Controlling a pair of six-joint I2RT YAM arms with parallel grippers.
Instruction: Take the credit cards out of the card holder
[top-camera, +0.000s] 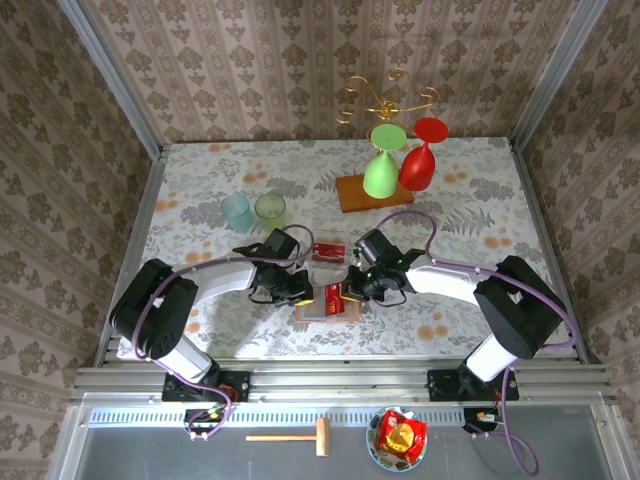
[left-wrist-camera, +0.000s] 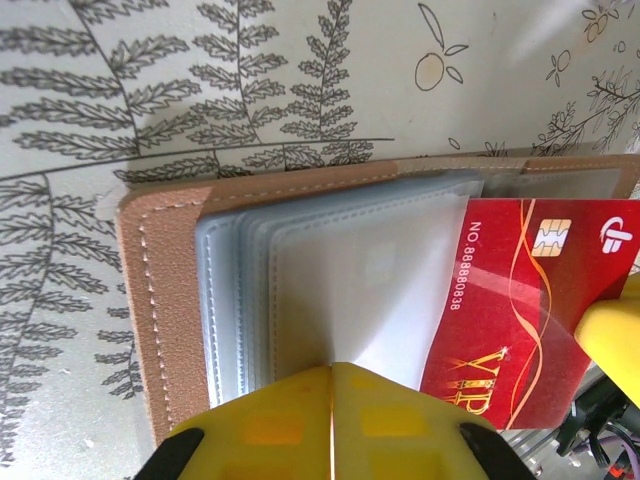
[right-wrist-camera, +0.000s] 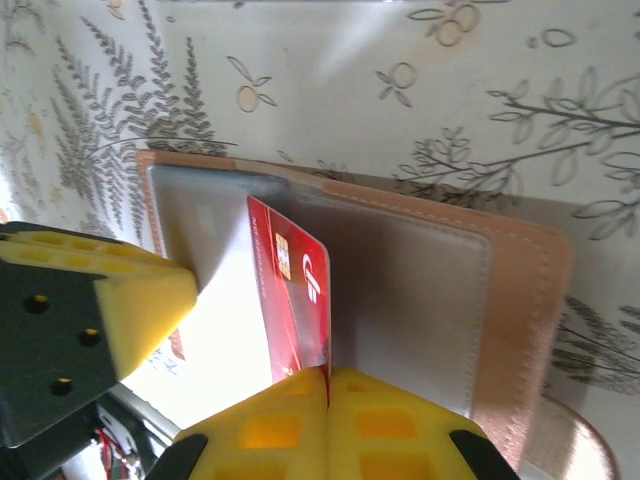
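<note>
A table (top-camera: 480, 200) spread with a leaf-patterned cloth is seen from above. The card holder (top-camera: 318, 312) is laid open on it near the front edge, and every place here is given from that holder. The left arm (top-camera: 215, 278) is bent in from the holder's left side, the right arm (top-camera: 450, 275) from its right.

Behind the holder and a little to the right, a wooden board (top-camera: 350, 195) is set, and a green goblet (top-camera: 380, 172) and a red goblet (top-camera: 420, 165) are borne on it. Behind the holder and to the left, a pale blue cup (top-camera: 237, 212) and a green cup (top-camera: 270, 208) are placed side by side.

The left gripper (left-wrist-camera: 330, 400) is held at the holder's left half. Its yellow pads are pressed together, with the edge of a clear sleeve (left-wrist-camera: 360, 290) caught between them. The right gripper (right-wrist-camera: 328, 400) is held over the right half, its pads pinched on the right edge of a red credit card (right-wrist-camera: 300, 300) — the card is stood on edge above the holder. Whether any part of it sits inside a sleeve cannot be told.

Another red credit card is laid on the cloth just behind the holder — apart from it.
</note>
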